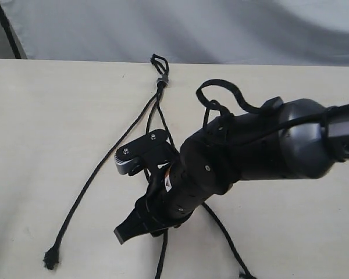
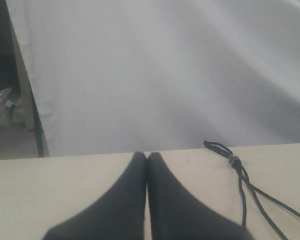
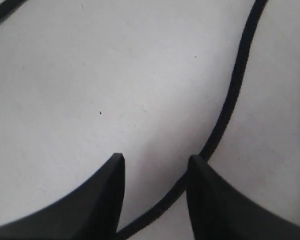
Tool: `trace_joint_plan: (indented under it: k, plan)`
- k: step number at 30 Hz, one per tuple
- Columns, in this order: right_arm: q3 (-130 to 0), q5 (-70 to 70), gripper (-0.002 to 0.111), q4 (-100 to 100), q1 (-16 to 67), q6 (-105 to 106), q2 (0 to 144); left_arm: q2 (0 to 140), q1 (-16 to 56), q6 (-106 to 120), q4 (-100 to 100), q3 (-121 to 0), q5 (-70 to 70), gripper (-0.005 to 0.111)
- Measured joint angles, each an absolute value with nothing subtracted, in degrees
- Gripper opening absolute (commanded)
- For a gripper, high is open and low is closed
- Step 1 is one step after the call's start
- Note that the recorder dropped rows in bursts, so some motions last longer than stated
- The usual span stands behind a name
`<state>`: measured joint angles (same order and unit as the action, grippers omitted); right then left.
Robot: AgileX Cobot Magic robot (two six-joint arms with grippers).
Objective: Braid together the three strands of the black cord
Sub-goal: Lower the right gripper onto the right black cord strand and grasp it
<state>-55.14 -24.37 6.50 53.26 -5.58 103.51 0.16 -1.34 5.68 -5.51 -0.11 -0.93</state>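
The pale desk (image 1: pixel 41 116) fills most of what I see, with a white cloth backdrop behind it at 12 o'clock. The right arm (image 1: pixel 262 145) reaches in from 3 o'clock and hangs low over the middle of the desk, covering the centre of the work.

The black cord (image 1: pixel 153 110) lies flat on the desk, its head at 12 o'clock. Its three strands (image 1: pixel 99 180) fan out loose toward me: one runs to 7 o'clock, one slips under the arm toward 6, and one comes out toward 5.

The right tool (image 3: pixel 155 160) stands spread just above the desk. One strand (image 3: pixel 230 95) passes between its jaws without being pinched. The left tool (image 2: pixel 147 157) sits back from the cord, pressed together on nothing.

The small loop (image 1: pixel 159 61) and grey band (image 1: pixel 161 80) mark the cord's head, and a frayed knot (image 1: pixel 49 260) ends the 7 o'clock strand.

I judge the braid barely begun. The strands may cross once just below the band, though I cannot be sure, and below that they lie apart, so nearly all the plaiting is left.
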Motion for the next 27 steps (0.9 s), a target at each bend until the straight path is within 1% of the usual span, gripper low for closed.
trace_joint_plan:
  k: [9, 21, 27]
  plan:
    - [-57.68, -25.57, 0.04, 4.72, 53.41, -5.58, 108.43, 0.16, -1.34, 5.68, -5.51, -0.11, -0.93, 0.0]
    - [-58.47, -26.88, 0.04, -3.61, 53.41, -12.19, 108.95, 0.16, -1.34, 5.68, -5.51, -0.11, -0.93, 0.0]
    - [-58.6, -27.5, 0.04, -3.68, 53.41, -13.67, 110.31, 0.16, -1.34, 5.68, -5.51, -0.11, -0.93, 0.0]
